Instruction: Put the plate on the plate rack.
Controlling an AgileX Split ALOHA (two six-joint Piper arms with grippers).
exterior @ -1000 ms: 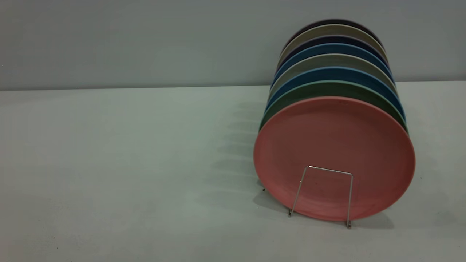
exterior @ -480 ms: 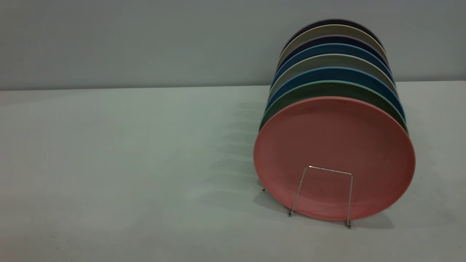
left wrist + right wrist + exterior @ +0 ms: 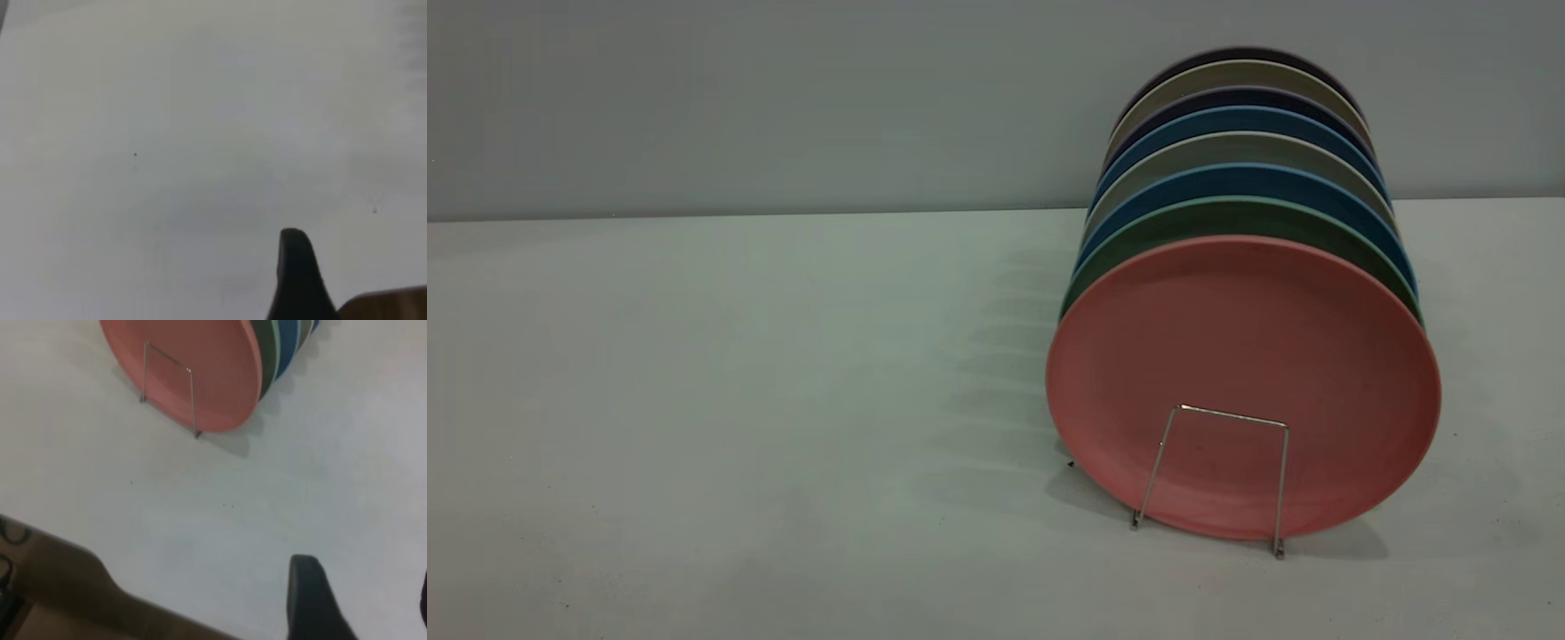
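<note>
The salmon-pink plate (image 3: 1243,373) stands on edge at the front of the wire plate rack (image 3: 1218,471), behind its front loop. It also shows in the right wrist view (image 3: 193,367), with the rack's loop (image 3: 168,387) in front of it. No gripper shows in the exterior view. My right gripper (image 3: 363,583) hangs over bare table, well clear of the plate, open and empty. My left gripper (image 3: 363,263) is over bare table and holds nothing. One dark finger (image 3: 297,267) shows, with a wide gap beside it.
Behind the pink plate stand a teal-green plate (image 3: 1227,218), blue plates (image 3: 1245,182) and several more, all on edge in the rack. A grey wall (image 3: 783,98) closes the back of the table. A brown edge (image 3: 60,587) shows near the right arm.
</note>
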